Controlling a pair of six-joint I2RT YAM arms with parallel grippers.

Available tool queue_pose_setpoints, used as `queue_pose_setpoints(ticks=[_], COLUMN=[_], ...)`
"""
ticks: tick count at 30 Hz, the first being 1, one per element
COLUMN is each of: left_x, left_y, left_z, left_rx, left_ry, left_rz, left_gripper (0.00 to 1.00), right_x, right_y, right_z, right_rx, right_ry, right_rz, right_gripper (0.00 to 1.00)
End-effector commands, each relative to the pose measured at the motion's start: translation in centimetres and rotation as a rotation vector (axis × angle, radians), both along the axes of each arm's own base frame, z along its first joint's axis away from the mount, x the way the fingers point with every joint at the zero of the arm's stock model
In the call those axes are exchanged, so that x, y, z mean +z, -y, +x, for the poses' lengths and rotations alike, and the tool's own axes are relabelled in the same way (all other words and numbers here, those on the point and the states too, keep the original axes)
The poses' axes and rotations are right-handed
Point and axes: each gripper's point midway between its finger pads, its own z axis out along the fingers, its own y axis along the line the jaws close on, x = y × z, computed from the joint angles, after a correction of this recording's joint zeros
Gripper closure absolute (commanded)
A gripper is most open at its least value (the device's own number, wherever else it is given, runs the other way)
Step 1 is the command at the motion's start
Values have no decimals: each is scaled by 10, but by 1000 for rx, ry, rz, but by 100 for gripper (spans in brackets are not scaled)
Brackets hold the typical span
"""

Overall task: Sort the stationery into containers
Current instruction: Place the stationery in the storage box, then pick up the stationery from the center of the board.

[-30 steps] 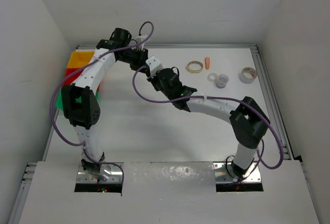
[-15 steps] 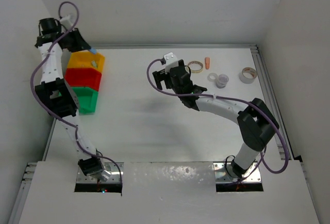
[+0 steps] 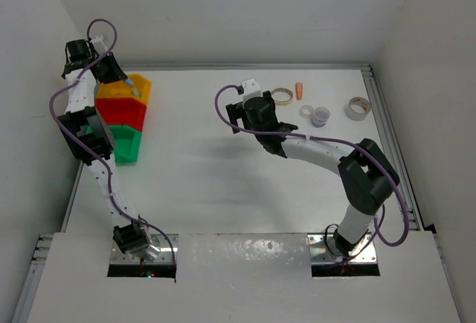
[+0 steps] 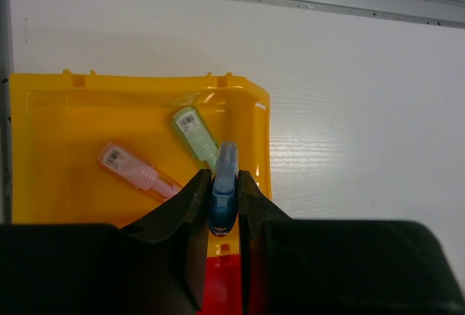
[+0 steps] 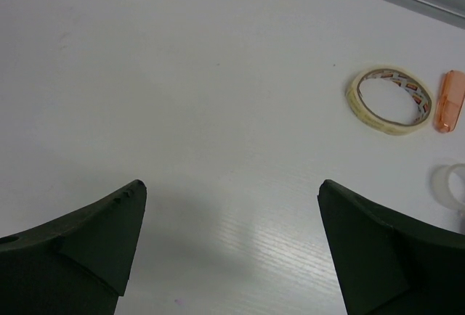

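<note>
My left gripper (image 4: 221, 178) is shut on a blue capsule-shaped piece (image 4: 224, 184), held just above the yellow bin (image 4: 65, 119). A green piece (image 4: 195, 132) and a pink piece (image 4: 131, 168) lie inside that bin. From above, the left gripper (image 3: 121, 79) hangs over the yellow bin (image 3: 143, 87), which is joined to the red bin (image 3: 123, 112) and the green bin (image 3: 124, 144). My right gripper (image 5: 231, 184) is wide open and empty over bare table at mid-table (image 3: 251, 106). A tan tape ring (image 5: 389, 101) and an orange piece (image 5: 449, 101) lie ahead to its right.
Right of the tan ring (image 3: 280, 96) and the orange piece (image 3: 299, 90) lie a clear ring (image 3: 307, 111), a small clear roll (image 3: 320, 117) and a whitish roll (image 3: 358, 107). An aluminium rail (image 3: 245, 65) edges the table's back, with white walls close on both sides.
The two grippers were close together at mid-table. The left arm has swung far left to the yellow bin. The right gripper has opened wide and shifted right toward the tape rings.
</note>
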Motion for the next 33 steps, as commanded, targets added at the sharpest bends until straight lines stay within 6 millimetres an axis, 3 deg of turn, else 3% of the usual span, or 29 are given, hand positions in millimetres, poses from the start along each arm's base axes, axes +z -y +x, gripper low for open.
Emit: queue_pose_setpoints(ticks=[1, 5, 8, 11, 14, 16, 17, 19, 20, 21, 22, 23, 24, 25, 26, 28, 33], left_x=[9, -3, -9, -2, 22, 46, 55, 82, 90, 105, 111, 116, 124, 123, 117, 124, 128], left_y=[-13, -21, -34, -47, -52, -50, -50, -44, -43, -39, -33, -29, -21, -15, -9, 1, -2], left_z=[21, 26, 26, 23, 22, 21, 20, 19, 17, 13, 11, 9, 3, 1, -3, -9, -20], left_rx=[22, 53, 105, 163, 186, 199, 206, 212, 215, 217, 205, 194, 180, 161, 149, 114, 124], left_ry=[92, 83, 67, 62, 99, 137, 154, 198, 208, 230, 241, 248, 254, 252, 231, 230, 198], left_rz=[46, 53, 92, 150, 179, 192, 198, 200, 196, 196, 185, 178, 175, 176, 173, 195, 250], left_gripper=[100, 80, 42, 24, 14, 7, 4, 0, 0, 0, 0, 0, 0, 0, 0, 0, 0], right_x=[10, 10, 12, 9, 10, 20, 19, 10, -18, -9, -16, -51, -46, -55, -75, -88, -118], right_y=[-2, 2, 17, 46, 81, 115, 132, 153, 162, 179, 187, 190, 199, 203, 211, 222, 230], right_z=[10, 16, 29, 55, 87, 114, 133, 151, 161, 177, 186, 192, 204, 208, 212, 217, 217], right_rx=[-27, -40, -93, -186, -270, -367, -421, -484, -519, -568, -588, -593, -609, -614, -624, -638, -644], right_ry=[15, -4, -47, -141, -201, -190, -183, -191, -232, -222, -230, -287, -270, -277, -302, -328, -399], right_rz=[24, 17, 6, 9, 15, 51, 67, 65, 47, 74, 79, 61, 77, 79, 82, 150, 245], right_gripper=[1, 1, 1, 1, 42, 79, 82, 76, 58, 56, 55, 53, 53, 55, 64, 71, 69])
